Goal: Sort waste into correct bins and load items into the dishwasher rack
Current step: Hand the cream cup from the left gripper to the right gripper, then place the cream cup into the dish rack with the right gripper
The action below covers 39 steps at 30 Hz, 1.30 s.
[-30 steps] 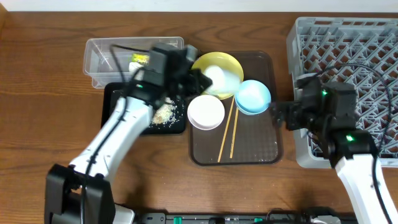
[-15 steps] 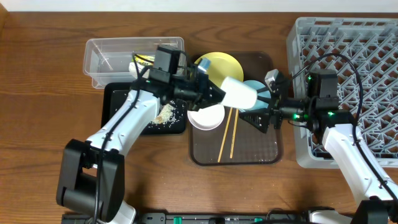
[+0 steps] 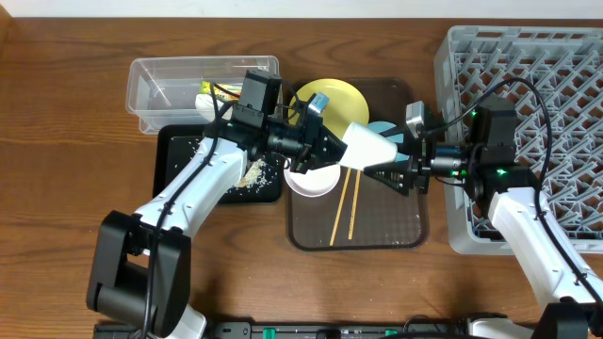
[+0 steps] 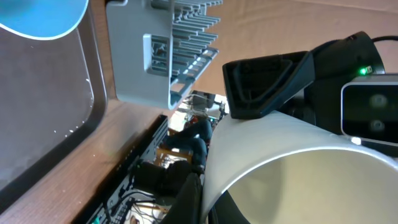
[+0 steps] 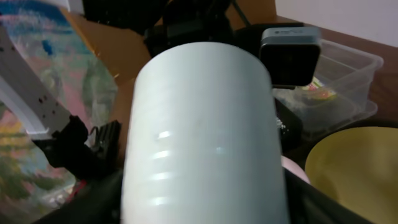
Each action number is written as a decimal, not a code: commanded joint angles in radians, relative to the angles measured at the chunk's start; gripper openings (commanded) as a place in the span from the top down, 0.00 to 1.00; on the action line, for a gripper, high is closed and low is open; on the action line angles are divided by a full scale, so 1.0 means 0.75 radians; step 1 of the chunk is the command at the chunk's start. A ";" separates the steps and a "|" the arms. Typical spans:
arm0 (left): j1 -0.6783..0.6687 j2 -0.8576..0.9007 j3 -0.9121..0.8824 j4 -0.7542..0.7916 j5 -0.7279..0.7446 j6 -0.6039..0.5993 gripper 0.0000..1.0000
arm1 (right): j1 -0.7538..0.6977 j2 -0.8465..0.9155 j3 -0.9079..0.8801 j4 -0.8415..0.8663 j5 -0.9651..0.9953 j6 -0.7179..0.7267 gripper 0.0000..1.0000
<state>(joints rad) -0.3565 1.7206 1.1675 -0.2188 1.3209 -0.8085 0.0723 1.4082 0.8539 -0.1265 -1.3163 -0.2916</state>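
Note:
My left gripper (image 3: pixel 327 151) is shut on the rim of the small pale cup (image 3: pixel 367 144) and holds it on its side above the brown serving tray. My right gripper (image 3: pixel 394 162) is open, with its jaws on either side of the cup's base; the cup fills the right wrist view (image 5: pixel 205 124). The left wrist view shows a finger (image 4: pixel 205 199) clamped on the cup's rim (image 4: pixel 298 180). The yellow plate (image 3: pixel 332 97), light blue bowl (image 3: pixel 382 126), pinkish-white bowl (image 3: pixel 311 177) and chopsticks (image 3: pixel 341 212) lie on the serving tray. The grey rack (image 3: pixel 556 75) stands at the right.
The clear tub (image 3: pixel 155 89) at the back left holds the crumpled wrapper (image 3: pixel 212 89). The black tray (image 3: pixel 179 151) in front of it holds rice scraps (image 3: pixel 250 174). The brown serving tray (image 3: pixel 377 226) lies mid-table beside the rack.
My left gripper has carried the cup to the right from over the yellow plate. My right gripper has swung left from the rack, and its jaws now sit around the cup's base.

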 commanded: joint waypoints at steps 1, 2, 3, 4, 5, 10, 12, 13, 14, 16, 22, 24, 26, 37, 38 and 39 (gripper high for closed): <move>-0.002 0.001 0.010 0.005 0.010 -0.007 0.94 | 0.010 0.003 0.017 0.010 -0.065 -0.012 0.37; -0.002 0.001 0.010 0.005 0.009 -0.007 0.94 | 0.010 0.003 0.017 0.011 -0.049 -0.012 0.38; -0.002 0.001 0.010 0.006 0.007 -0.007 0.94 | 0.010 0.003 0.017 0.011 -0.039 -0.011 0.39; -0.002 0.001 0.010 0.005 -0.003 -0.006 0.93 | 0.010 0.003 0.017 0.009 -0.023 -0.011 0.39; -0.002 0.001 0.010 0.005 -0.015 0.003 0.89 | 0.010 0.003 0.017 0.008 -0.005 -0.011 0.41; 0.000 0.001 0.010 -0.095 -0.314 0.268 0.56 | 0.007 0.003 0.017 -0.011 0.233 0.084 0.43; 0.010 -0.003 0.010 -0.231 -0.596 0.378 0.51 | 0.005 0.002 0.017 -0.030 0.385 0.132 0.47; 0.019 -0.007 0.010 -0.288 -0.723 0.417 0.50 | 0.001 -0.002 0.017 -0.046 0.444 0.140 0.49; 0.028 -0.014 0.010 -0.333 -0.813 0.455 0.49 | -0.003 -0.005 0.017 -0.067 0.501 0.140 0.51; 0.061 -0.052 0.010 -0.414 -0.945 0.533 0.48 | -0.019 -0.026 0.022 -0.146 0.665 0.140 0.56; 0.193 -0.293 0.010 -0.623 -1.281 0.609 0.48 | -0.119 -0.169 0.149 -0.533 1.059 0.156 0.92; 0.237 -0.368 0.010 -0.675 -1.351 0.609 0.46 | -0.161 -0.208 0.207 -0.633 1.184 0.228 0.99; 0.282 -0.443 0.010 -0.728 -1.396 0.609 0.41 | -0.211 -0.238 0.277 -0.734 1.323 0.295 0.99; 0.366 -0.588 0.010 -0.815 -1.403 0.609 0.34 | -0.464 -0.188 0.557 -1.158 1.931 0.539 0.99; 0.367 -0.587 0.010 -0.817 -1.403 0.609 0.35 | -0.488 -0.176 0.557 -1.176 1.935 0.543 0.99; 0.367 -0.587 0.010 -0.817 -1.404 0.609 0.35 | -0.513 -0.160 0.557 -1.195 1.934 0.545 0.99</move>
<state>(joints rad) -0.0856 1.2839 1.1687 -0.8280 0.2852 -0.3653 -0.2672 1.2564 1.2507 -0.9985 0.0189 0.0563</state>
